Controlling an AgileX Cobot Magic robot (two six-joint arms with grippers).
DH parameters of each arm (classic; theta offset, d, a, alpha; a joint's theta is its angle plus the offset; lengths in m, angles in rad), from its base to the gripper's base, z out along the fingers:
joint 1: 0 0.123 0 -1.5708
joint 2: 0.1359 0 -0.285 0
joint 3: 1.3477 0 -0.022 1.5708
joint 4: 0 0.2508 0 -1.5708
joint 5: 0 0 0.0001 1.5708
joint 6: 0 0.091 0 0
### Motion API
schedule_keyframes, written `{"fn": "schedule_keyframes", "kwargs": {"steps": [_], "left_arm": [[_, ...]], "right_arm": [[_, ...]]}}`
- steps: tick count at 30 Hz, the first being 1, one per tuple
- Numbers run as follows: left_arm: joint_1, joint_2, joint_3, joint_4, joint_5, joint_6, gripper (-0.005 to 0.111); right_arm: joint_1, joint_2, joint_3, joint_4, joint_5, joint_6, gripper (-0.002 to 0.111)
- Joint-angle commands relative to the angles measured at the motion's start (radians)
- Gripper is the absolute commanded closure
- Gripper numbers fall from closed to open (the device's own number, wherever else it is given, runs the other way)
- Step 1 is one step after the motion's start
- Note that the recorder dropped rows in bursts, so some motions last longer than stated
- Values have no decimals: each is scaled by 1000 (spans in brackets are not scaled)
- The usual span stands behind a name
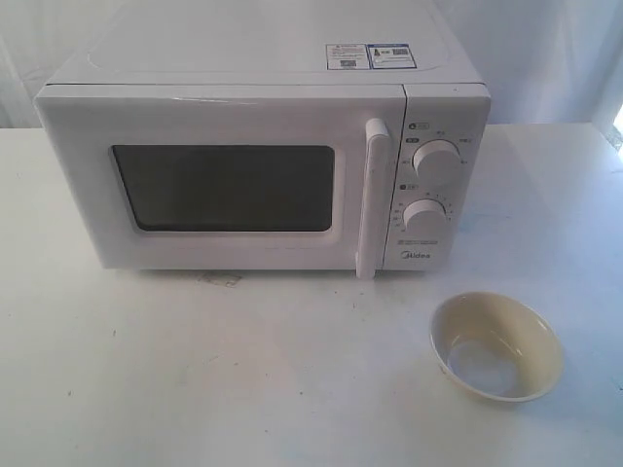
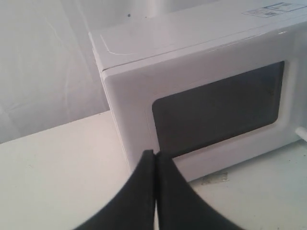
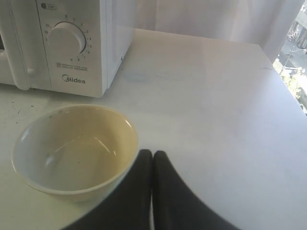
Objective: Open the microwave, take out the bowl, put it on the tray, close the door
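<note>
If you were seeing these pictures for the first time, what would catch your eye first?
The white microwave stands at the back of the table, its door shut. A cream bowl sits upright on the table before the knobs, on the right. The left gripper and right gripper are both shut, empty.

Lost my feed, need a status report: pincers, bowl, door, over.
Left pincer shut, empty, facing closed door. Right pincer shut, empty, by bowl. Bowl out on table, nothing between it and right pincer.
</note>
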Motion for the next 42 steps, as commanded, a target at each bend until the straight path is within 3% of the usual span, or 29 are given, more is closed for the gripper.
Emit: {"fn": "schedule_keyframes", "kwargs": {"steps": [1, 13, 14, 16, 17, 18, 20, 26, 31, 34, 42], "left_arm": [[2, -100, 70, -32, 1, -91, 107], [-2, -132, 79, -34, 17, -150, 107], [-2, -139, 79, -41, 22, -182, 107], [-2, -152, 79, -42, 31, -428, 107], [-2, -171, 79, 20, 48, -583, 107], [0, -184, 79, 68, 63, -623, 107], [0, -246, 87, 378, 135, -646, 107], [0, -290, 220, 608, 108, -650, 107], [0, -290, 337, 634, 108, -760, 107], [0, -290, 337, 666, 87, -861, 107], [0, -290, 337, 668, 84, -866, 107]], "right_arm": [[-6, -6, 5, -3, -14, 0, 108], [-6, -6, 5, -3, -14, 0, 108], [-6, -6, 5, -3, -14, 0, 108], [-6, -6, 5, -3, -14, 0, 108], [-6, -6, 5, -3, -14, 0, 108], [-6, -6, 5, -3, -14, 0, 108], [-6, -6, 5, -3, -14, 0, 108], [-6, -6, 5, -3, -14, 0, 108], [-6, -6, 5, -3, -14, 0, 108], [-6, -6, 5, -3, -14, 0, 108], [-6, -6, 5, -3, -14, 0, 108]]}}
